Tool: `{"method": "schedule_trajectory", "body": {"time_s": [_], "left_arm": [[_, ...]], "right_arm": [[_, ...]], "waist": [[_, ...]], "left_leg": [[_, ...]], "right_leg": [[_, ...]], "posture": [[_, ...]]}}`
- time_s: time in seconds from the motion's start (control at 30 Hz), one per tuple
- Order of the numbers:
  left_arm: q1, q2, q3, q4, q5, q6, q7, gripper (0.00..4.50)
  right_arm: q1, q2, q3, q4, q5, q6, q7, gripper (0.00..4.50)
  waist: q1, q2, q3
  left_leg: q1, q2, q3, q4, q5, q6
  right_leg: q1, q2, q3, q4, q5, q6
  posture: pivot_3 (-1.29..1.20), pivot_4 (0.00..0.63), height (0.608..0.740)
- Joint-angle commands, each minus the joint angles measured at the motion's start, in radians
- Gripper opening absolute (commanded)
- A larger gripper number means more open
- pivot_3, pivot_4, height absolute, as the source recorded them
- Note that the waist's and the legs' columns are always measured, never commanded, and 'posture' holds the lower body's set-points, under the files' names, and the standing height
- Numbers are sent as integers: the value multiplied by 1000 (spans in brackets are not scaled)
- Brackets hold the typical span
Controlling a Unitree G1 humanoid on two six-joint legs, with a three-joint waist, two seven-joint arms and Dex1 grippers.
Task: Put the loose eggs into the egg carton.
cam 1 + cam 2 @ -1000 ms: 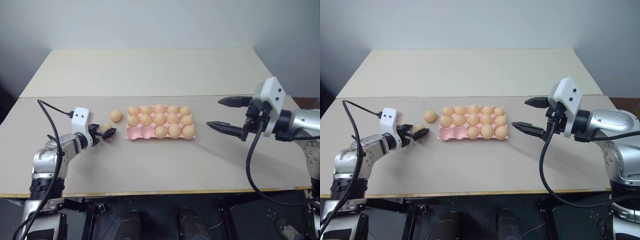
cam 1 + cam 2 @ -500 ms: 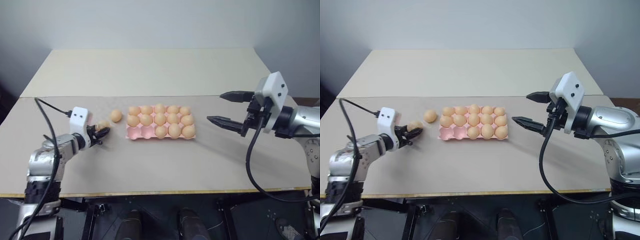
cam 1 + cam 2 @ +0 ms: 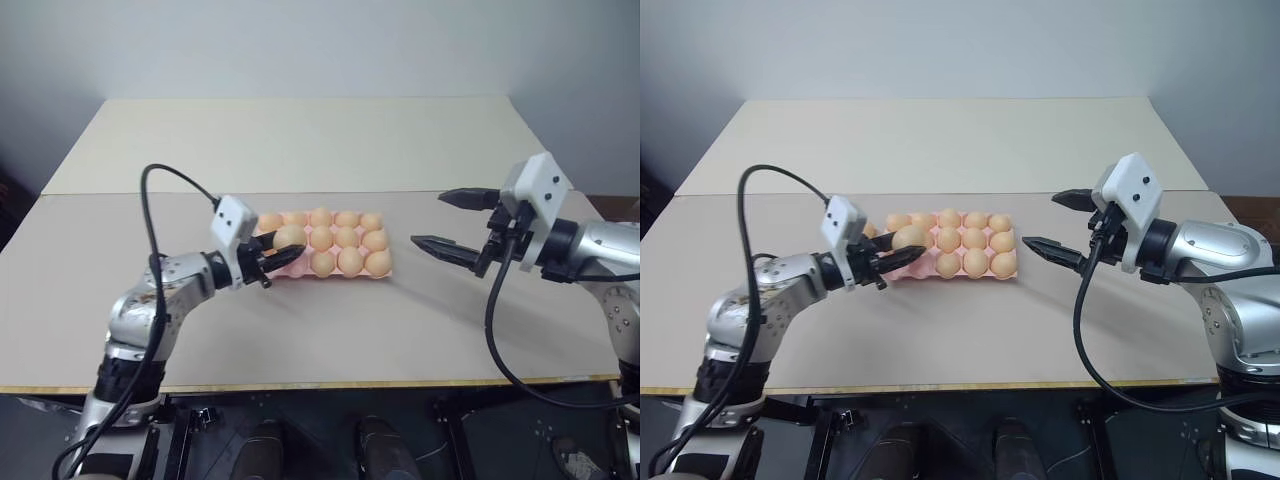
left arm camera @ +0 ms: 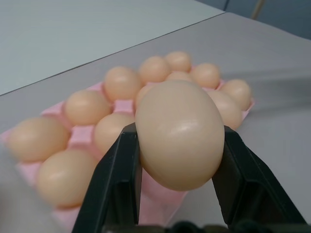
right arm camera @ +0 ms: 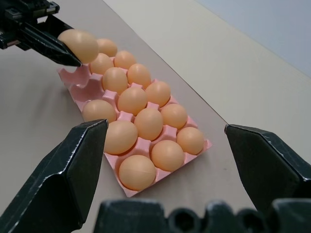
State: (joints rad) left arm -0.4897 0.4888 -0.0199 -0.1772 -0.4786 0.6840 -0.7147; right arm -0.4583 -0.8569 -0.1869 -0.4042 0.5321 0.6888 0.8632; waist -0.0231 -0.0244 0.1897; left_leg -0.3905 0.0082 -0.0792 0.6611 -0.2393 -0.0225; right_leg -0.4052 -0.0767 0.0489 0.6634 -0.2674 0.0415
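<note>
My left gripper (image 3: 283, 247) is shut on a light orange-brown egg (image 4: 180, 133), pinched between its two black fingers (image 4: 116, 187). It holds the egg just above the near left corner of the pale-pink egg carton (image 3: 297, 267), where two cups in the near row are bare. Eggs fill the other cups. One loose egg (image 5: 108, 47) lies on the table just past the carton's left end, partly behind my left wrist (image 3: 872, 230). My right gripper (image 3: 427, 219) hovers open to the right of the carton, with nothing between its fingers.
The carton sits mid-table on the beige tabletop (image 3: 330, 330), close to a seam (image 3: 150, 194) running across it. A black cable (image 3: 150, 220) loops over my left arm. Another (image 3: 492, 320) hangs from my right wrist.
My left gripper shut on a loose egg left of the carton, then lifted it and carried it right to the carton's near left corner. My right gripper has stayed put, open.
</note>
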Motion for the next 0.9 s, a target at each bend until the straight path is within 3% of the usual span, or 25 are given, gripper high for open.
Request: {"method": "schedule_trajectory", "body": {"time_s": [0.03,0.43,0.57,0.73,0.9], "left_arm": [[-45,-5,-34,33,26,-26,-22,1946],[-61,37,-85,91,118,-40,-38,1946],[-78,41,-104,109,154,-51,-41,2851],[-98,47,-68,99,148,-72,-56,4471],[-106,101,34,75,109,-77,-85,4471]], "right_arm": [[-7,-20,-23,-39,13,11,-16,4500],[3,-23,-28,-52,20,22,-35,4500],[-2,-22,-26,-53,22,29,-46,4500],[1,-22,-30,-55,23,32,-50,4500],[-6,-21,-30,-48,23,33,-50,4500]], "waist": [[0,0,0],[3,0,0],[4,0,0],[4,0,0],[1,0,0]], "left_leg": [[0,0,0,0,0,0],[0,0,0,0,0,0],[0,0,0,0,0,0],[0,0,0,0,0,0],[0,0,0,0,0,0]], "right_leg": [[0,0,0,0,0,0],[0,0,0,0,0,0],[0,0,0,-1,0,0],[0,0,0,0,0,0],[0,0,0,0,0,0]], "posture": [[0,150,740],[0,150,740],[0,150,740],[0,150,740],[0,150,740]]}}
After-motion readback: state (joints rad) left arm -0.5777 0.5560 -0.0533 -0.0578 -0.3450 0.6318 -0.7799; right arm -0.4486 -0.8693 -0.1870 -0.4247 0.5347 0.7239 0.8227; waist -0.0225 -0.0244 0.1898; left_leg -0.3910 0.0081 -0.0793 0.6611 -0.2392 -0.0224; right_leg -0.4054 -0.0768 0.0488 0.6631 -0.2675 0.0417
